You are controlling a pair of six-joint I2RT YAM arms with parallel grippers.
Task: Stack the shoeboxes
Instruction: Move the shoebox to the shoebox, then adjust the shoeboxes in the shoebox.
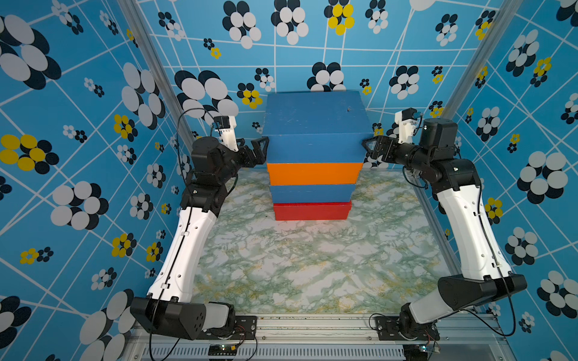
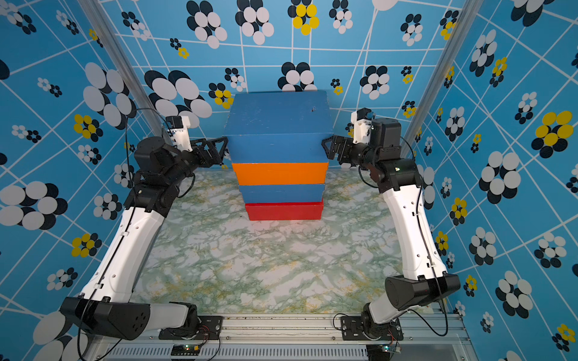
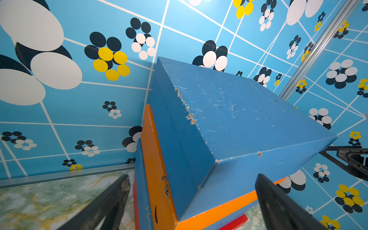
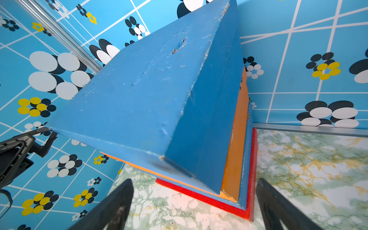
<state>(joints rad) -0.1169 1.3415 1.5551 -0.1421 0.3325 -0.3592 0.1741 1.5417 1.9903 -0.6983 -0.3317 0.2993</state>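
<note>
We see four shoeboxes [image 1: 312, 175] piled on the table [image 1: 312, 265]. Our left pincer [image 1: 259, 152] and right pincer [image 1: 372, 148] are wide open, one just beside each end of the top blue box [image 1: 314, 125].

Red box [image 1: 312, 212] top hidden under stack [image 1: 313, 175]; left claw [image 1: 260, 150] contact unclear, poss. none.
</note>
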